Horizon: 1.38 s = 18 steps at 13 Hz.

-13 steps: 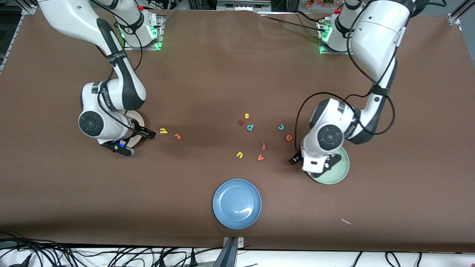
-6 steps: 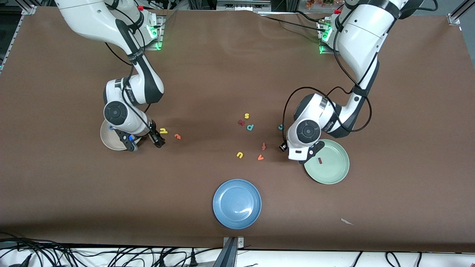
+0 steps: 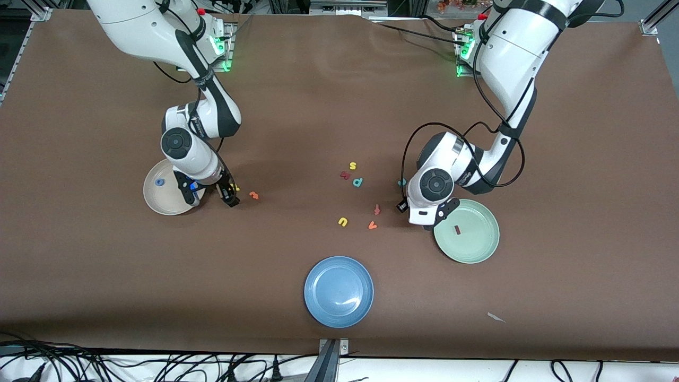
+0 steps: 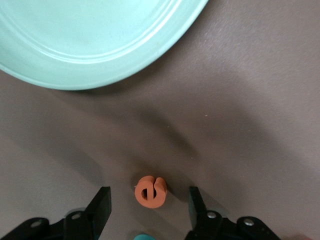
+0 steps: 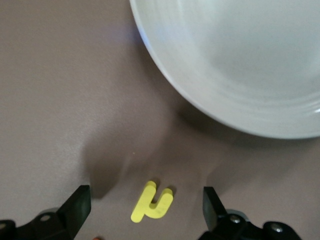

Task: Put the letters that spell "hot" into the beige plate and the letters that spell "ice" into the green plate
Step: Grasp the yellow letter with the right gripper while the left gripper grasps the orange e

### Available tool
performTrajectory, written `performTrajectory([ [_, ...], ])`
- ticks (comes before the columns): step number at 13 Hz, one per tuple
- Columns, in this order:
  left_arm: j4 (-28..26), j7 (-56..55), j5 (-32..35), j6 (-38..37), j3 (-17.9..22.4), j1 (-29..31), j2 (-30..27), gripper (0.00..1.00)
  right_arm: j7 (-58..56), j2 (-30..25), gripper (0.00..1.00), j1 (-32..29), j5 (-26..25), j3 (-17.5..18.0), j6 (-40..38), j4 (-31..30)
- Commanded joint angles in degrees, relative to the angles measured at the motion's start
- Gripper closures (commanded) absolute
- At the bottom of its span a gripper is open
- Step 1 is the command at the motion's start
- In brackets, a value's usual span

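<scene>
Foam letters are what both arms work on here, and each gripper stands low over one. The left gripper [image 4: 148,205] has its jaws apart on either side of the orange e [image 4: 149,191], neither finger visibly touching it; the e lies flat on the brown table [image 3: 297,106] just beside the rim of the green plate [image 3: 480,249]. A teal edge at the frame's border is probably the teal c [image 3: 401,182], though too little shows to be sure. The right gripper [image 5: 146,207] is likewise spread wide, straddling the yellow h [image 5: 152,202], which lies flat close to the beige plate [image 3: 159,204].

Each letter looks like a thin, light, soft piece, so it should yield a little under the pads and weigh almost nothing. Lying flat, it offers only its low outer edges, so the fingers need to come right down to the tabletop and pinch across the letter's width. A shallow or off-centre pinch could flick it away or tip it on edge.

In the plates, the blue o [image 3: 158,182] rests in the beige one and the maroon i [image 3: 456,229] in the green one. The orange r [image 3: 254,196] lies on the table near the h. By this count two of twelve letters are placed.
</scene>
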Motion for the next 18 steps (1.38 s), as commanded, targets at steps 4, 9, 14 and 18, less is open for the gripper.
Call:
performTrajectory([
  [4, -2.74, 0.03, -2.21, 1.38, -0.16, -0.14, -1.96, 0.8, 0.8, -1.85, 0.21, 0.04, 0.49, 0.53, 1.11, -2.27],
  [9, -2.66, 0.91, -2.12, 1.38, -0.16, 0.3, -1.87, 0.92, 0.09, -1.58, 0.59, 0.04, 0.4, 0.53, 1.11, -2.27],
  [14, -1.17, 2.39, -1.25, -2.48, 0.19, 1.36, -6.61, 0.94, -2.72, -1.58, 0.78, 0.04, 0.4, 0.53, 0.49, -2.19],
  [18, -0.64, 10.56, 3.39, -3.1, 1.24, 4.78, -8.02, 0.94, -3.25, -4.82, 0.8, 0.04, -0.48, 0.53, -11.41, 2.28],
])
